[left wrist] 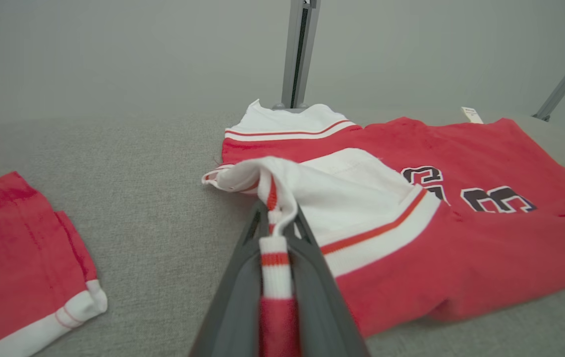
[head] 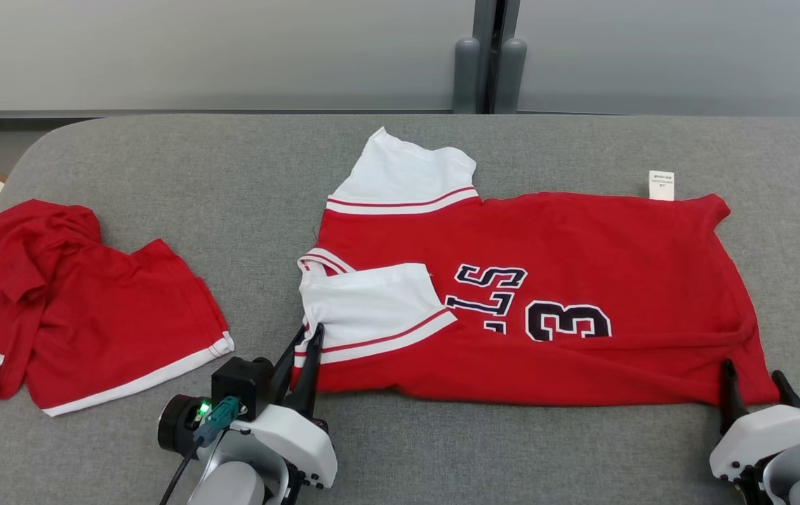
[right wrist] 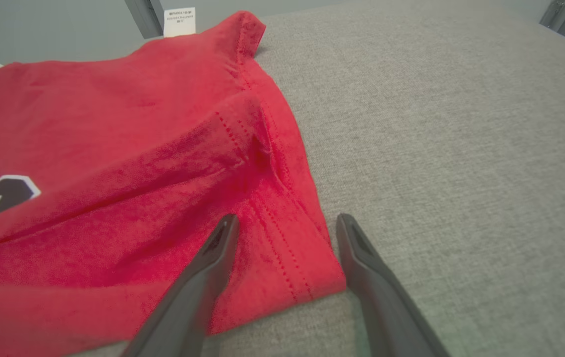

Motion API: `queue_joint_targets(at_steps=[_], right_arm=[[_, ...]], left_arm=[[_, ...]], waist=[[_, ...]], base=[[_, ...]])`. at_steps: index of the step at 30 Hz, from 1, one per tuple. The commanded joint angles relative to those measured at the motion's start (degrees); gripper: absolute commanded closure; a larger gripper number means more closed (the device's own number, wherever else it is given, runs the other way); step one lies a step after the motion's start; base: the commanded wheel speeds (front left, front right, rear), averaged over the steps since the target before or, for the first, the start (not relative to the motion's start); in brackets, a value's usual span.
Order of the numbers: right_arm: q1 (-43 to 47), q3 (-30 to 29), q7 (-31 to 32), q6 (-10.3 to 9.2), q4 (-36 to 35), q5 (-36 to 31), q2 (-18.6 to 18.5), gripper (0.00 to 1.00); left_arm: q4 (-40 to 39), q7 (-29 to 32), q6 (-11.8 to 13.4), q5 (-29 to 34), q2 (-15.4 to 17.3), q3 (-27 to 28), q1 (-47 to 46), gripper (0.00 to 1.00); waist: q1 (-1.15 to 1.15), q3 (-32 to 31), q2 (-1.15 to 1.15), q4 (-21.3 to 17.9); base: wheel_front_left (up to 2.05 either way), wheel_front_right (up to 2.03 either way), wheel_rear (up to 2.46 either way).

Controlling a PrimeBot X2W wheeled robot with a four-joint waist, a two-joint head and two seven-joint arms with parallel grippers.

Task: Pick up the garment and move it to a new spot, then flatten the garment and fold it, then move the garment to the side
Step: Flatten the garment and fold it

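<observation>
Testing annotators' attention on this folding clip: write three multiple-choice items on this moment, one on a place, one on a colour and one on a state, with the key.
1. Relative to the jersey, where does the crumpled red garment lie?
A. on top of it
B. to the robot's left of it
C. to the robot's right of it

2. What colour are the jersey's sleeves?
A. black
B. all red
C. white with red stripes

3. How is the left gripper?
A. shut on the near sleeve
B. open above the table
C. shut on a tag

Key: B, it lies apart on the left of the head view. C, both sleeves show white with a red stripe. A, the left wrist view shows sleeve cloth pinched in it.
</observation>
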Motion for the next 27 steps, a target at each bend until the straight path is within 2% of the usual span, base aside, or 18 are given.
queue_joint_targets(at_steps=[1,5,10,11,18,27], right_arm=[[-0.9,-0.7,0.1,-0.02,0.6,-0.3,-0.2,0.00],[-2.8,-2.3,0.8,-0.02,5.4,-0.6,0.5,0.00],[-4.7,-0.6,1.7,0.09,9.7,2.6,1.7,0.00],[-5.1,1.4,1.8,0.15,10.6,4.0,2.1,1.00],[-4.7,5.7,-2.0,0.04,9.5,7.9,-1.0,1.00],[-2.1,7.8,-4.2,-0.07,6.4,9.7,-4.8,1.00]], left_arm=[[-0.1,-0.3,-0.2,0.4,0.3,0.2,0.6,1.00],[0.0,-0.3,-0.4,0.7,0.3,0.1,0.6,1.00],[0.7,-0.3,-0.5,0.9,0.2,-0.1,0.6,1.00],[1.0,-0.3,-0.4,0.9,0.3,0.1,0.7,1.00],[2.4,-0.3,0.0,1.1,0.2,0.6,1.4,1.00],[1.7,-0.3,-0.2,2.1,1.3,1.1,4.0,1.00]], waist=[[0.00,0.3,0.00,0.3],[0.00,0.7,0.00,0.9],[0.00,0.9,0.00,1.1],[0.00,0.7,0.00,1.0],[0.00,-0.9,0.00,0.2],[0.00,-4.1,0.00,-0.6]], base=[[0.00,0.00,0.00],[0.00,0.00,0.00],[0.00,0.00,0.00],[0.00,0.00,0.00],[0.00,0.00,0.00],[0.00,0.00,0.00]])
